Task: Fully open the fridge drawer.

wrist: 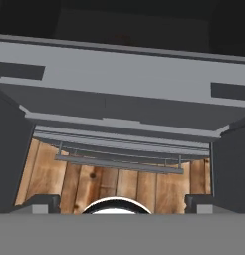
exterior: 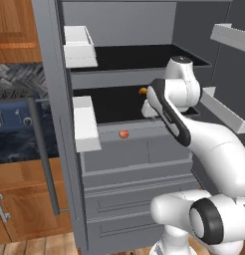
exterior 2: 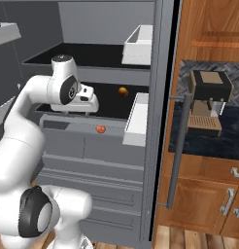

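Our jaws point(wrist: 122, 201) hang spread and empty above the fridge drawer point(exterior: 137, 152), which sits mid-fridge below the lower shelf, so we judge we're positioned to pull it.

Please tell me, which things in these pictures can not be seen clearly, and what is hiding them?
- Gripper, left base view: the robot's own forearm covers it.
- Upper right corner of the fridge drawer, left base view: behind the arm.
- Orange ball on the shelf, left base view: half hidden by the arm; too small to identify.
- Small red thing, right base view: too small to identify.
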Available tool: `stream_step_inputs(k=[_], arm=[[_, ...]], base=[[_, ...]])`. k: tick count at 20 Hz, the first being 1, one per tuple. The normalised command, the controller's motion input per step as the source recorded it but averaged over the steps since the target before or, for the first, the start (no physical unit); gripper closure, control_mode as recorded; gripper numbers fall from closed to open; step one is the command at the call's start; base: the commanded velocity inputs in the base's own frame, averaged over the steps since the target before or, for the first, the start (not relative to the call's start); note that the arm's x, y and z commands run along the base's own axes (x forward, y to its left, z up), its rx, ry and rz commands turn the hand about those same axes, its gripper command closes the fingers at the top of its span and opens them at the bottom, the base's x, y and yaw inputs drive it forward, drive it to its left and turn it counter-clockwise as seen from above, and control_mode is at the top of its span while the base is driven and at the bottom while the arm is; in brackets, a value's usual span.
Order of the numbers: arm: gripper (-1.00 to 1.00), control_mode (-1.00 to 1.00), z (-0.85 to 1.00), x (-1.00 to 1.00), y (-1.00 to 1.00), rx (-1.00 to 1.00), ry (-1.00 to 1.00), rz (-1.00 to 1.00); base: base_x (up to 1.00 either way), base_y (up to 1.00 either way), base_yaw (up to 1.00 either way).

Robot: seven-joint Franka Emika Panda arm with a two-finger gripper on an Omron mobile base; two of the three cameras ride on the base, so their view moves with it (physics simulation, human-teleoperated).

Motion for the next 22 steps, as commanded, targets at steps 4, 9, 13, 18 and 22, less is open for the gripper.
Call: stream_step_inputs(k=[4, 9, 13, 18, 22], arm=[[-1.00, -1.00, -0.03, 0.32, 0.00, 0.00, 0.00, 0.00], [-1.00, -1.00, -0.08, 0.30, 0.02, 0.00, 0.00, 0.00], [-1.00, -1.00, -0.01, 0.38, 0.00, 0.00, 0.00, 0.00], [-1.00, -1.00, 0.00, 0.50, 0.00, 0.00, 0.00, 0.00], [-1.00, -1.00, -0.12, 0.50, 0.00, 0.00, 0.00, 0.00]], base=[[0.00, 0.00, 0.00], [0.00, 0.00, 0.00], [0.00, 0.00, 0.00], [0.00, 0.00, 0.00], [0.00, 0.00, 0.00]])
